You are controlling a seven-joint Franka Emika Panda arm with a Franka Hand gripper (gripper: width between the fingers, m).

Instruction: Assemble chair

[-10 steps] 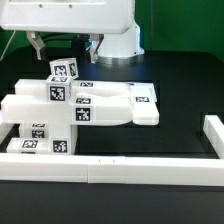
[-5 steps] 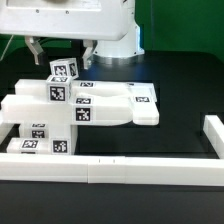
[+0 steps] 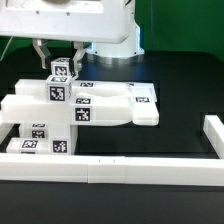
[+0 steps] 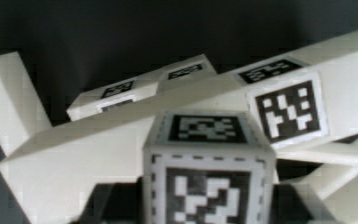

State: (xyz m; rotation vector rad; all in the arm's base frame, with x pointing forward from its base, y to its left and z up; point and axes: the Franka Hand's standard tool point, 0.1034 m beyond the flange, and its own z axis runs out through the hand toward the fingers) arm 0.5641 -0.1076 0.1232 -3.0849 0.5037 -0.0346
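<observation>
Straddling the small tagged cube (image 3: 62, 72) atop the chair (image 3: 80, 105), end effector (image 3: 59, 62) closed on it.

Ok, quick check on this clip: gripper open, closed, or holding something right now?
Gripper: holding something, its two fingers either side of the small tagged cube on top of the chair parts.
</observation>
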